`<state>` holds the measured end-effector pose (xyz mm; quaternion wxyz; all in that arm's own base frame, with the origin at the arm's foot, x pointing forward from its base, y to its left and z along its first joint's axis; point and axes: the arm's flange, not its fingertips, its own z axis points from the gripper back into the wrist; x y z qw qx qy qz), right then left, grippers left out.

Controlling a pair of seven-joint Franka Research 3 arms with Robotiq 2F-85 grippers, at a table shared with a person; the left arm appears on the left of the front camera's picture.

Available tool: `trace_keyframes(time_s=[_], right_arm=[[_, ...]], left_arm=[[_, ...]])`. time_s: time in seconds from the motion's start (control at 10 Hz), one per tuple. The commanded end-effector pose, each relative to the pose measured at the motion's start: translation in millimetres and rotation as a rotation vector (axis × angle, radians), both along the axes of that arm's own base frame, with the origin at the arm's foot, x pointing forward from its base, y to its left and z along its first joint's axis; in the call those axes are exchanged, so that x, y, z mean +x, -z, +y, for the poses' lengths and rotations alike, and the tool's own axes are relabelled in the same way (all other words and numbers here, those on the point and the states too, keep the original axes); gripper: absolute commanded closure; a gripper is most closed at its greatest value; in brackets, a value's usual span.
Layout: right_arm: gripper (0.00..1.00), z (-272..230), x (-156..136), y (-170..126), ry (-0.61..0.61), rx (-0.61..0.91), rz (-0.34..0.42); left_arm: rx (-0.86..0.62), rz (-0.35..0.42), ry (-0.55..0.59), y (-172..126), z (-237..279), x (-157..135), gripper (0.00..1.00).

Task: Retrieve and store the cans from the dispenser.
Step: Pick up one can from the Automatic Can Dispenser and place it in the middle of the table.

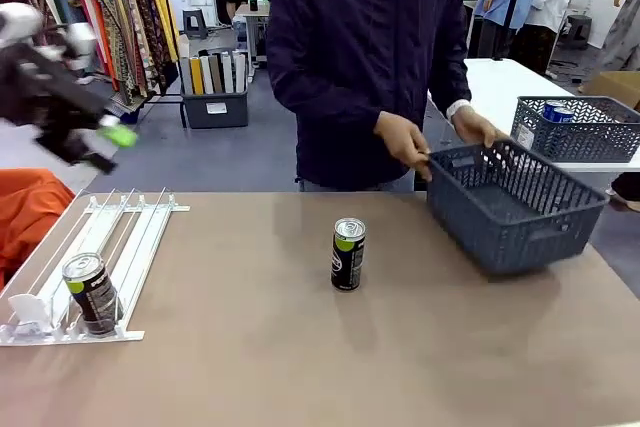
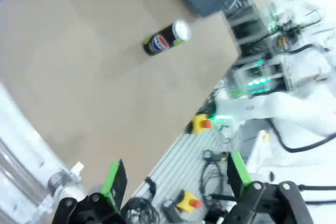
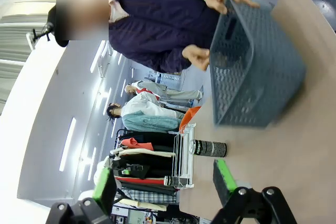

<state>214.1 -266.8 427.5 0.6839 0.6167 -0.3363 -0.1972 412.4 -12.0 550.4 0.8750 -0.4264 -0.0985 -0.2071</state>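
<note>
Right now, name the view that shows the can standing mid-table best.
The front view: the can stands sharp and whole, its label facing the camera. The left wrist view shows the can blurred and tilted; the right wrist view shows the can small, far off and sideways.

The left arm (image 1: 40,87) enters at the upper left of the front view, raised well above the tabletop (image 1: 300,347), and its outline is blurred. The wrist angles down and toward the middle. The left pincer (image 1: 110,147) points down and to the right, with one of its green pads (image 1: 120,134) facing the camera. In the left wrist view the left pincer (image 2: 176,179) has its jaws spread wide and nothing between them. The right pincer (image 3: 164,182) also has its jaws spread wide, with both green pads (image 3: 223,176) visible. Its gap is empty and it touches nothing. The right wrist is rolled, so the tabletop runs up the picture's right side.
</note>
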Motion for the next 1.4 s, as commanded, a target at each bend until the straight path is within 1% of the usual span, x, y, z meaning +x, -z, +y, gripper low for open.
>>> trace_keyframes(time_s=[0.0,0.1,0.2,0.3,0.4,0.5,1.3], right_arm=[[0.0,0.9,1.0,-4.5,0.003,0.01,-0.003],[0.0,0.9,1.0,-4.5,0.003,0.01,-0.003],[0.0,0.9,1.0,-4.5,0.003,0.01,-0.003],[0.0,0.9,1.0,-4.5,0.003,0.01,-0.003],[0.0,0.9,1.0,-4.5,0.003,0.01,-0.003],[0.0,0.9,1.0,-4.5,0.003,0.01,-0.003],[0.0,0.9,1.0,-4.5,0.003,0.01,-0.003]], left_arm=[[-0.228,0.055,-0.054,27.7,52.6,10.9,0.0],[-0.36,0.053,-0.081,45.4,84.7,10.0,0.0],[-0.431,0.063,-0.138,57.3,98.6,4.0,0.0],[-0.467,0.077,-0.187,69.4,107.5,3.3,0.0],[-0.383,0.155,-0.25,69.4,108.7,-0.9,0.0],[-0.412,0.083,-0.163,64.3,120.8,-0.9,0.0],[-0.412,0.083,-0.163,64.3,120.8,-0.9,0.0]])
